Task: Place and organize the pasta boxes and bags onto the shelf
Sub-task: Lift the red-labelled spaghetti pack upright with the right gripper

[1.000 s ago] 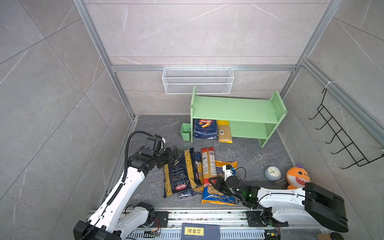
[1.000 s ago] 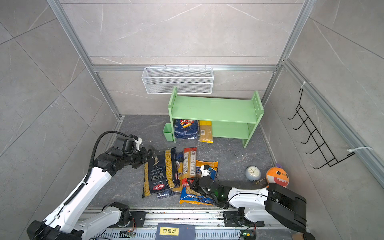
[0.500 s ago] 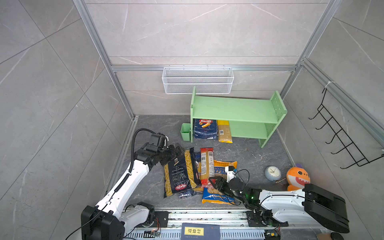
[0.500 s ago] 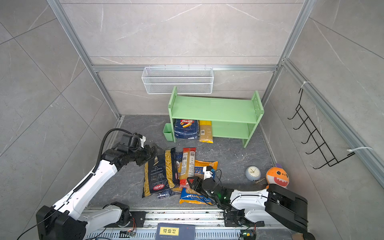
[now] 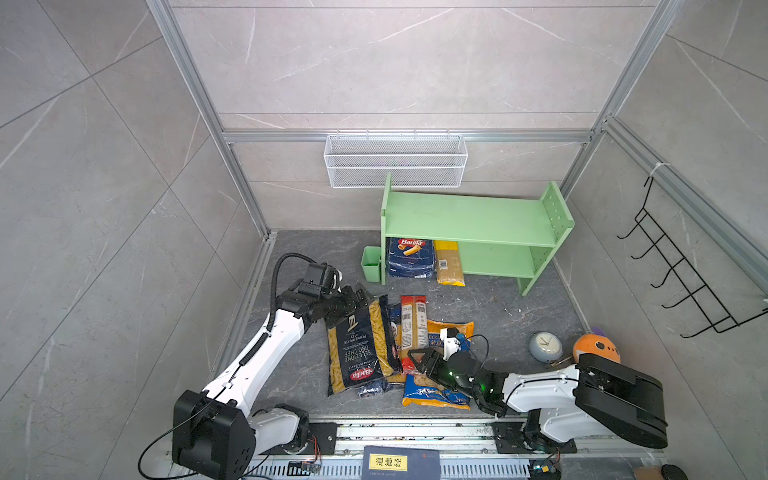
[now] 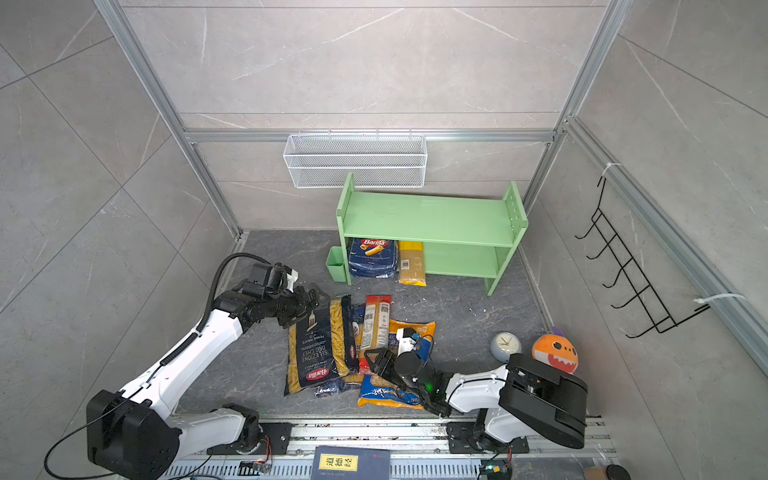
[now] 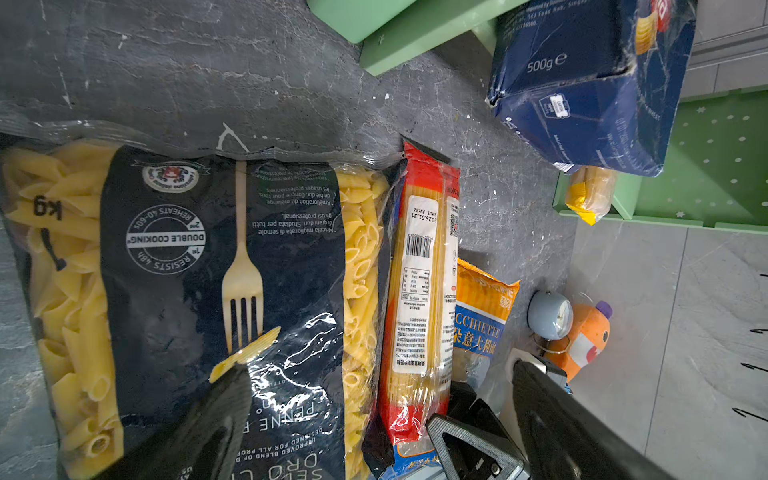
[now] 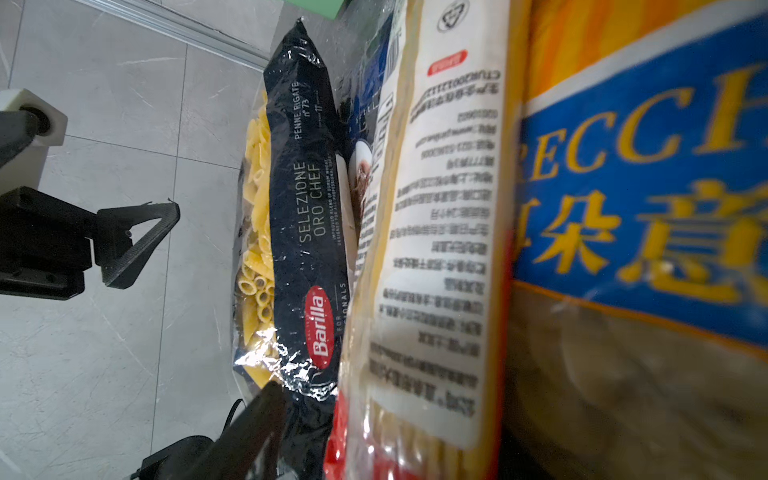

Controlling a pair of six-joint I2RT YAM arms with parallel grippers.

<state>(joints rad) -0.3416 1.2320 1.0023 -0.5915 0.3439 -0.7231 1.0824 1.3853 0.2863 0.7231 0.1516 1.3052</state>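
The light green shelf (image 5: pixel 469 216) stands at the back of the dark floor. At the left end of its lower tier lies the dark blue Barilla carton (image 5: pixel 409 257), logo end toward the back wall. Just beside it on the right is the yellow spaghetti pack (image 5: pixel 449 264), with its long axis running front to back. Both jut out past the shelf's front edge.

The other packs lie side by side on the floor in front of the shelf, all with their long axes running from the robot's base toward the shelf. The black Barilla penne bag (image 5: pixel 359 349) is the leftmost, with its red logo at the near end and its far end leaning slightly left. To its right, a dark blue spaghetti pack (image 5: pixel 395 328) is mostly covered. Next is the red-ended spaghetti pack (image 5: pixel 413 328), label side up. The blue-orange orecchiette bag (image 5: pixel 436 395) is the rightmost, partly under the right arm.

The left gripper (image 5: pixel 360 298) hangs at the far end of the penne bag with its jaws spread wide and nothing between them. I cannot tell whether a finger touches the plastic.

The right gripper (image 5: pixel 422 361) sits low at the near, red end of the red-ended spaghetti pack, jaws parted. In the right wrist view, one finger (image 8: pixel 253 432) stands clear of that pack's side, and the other finger is hidden.
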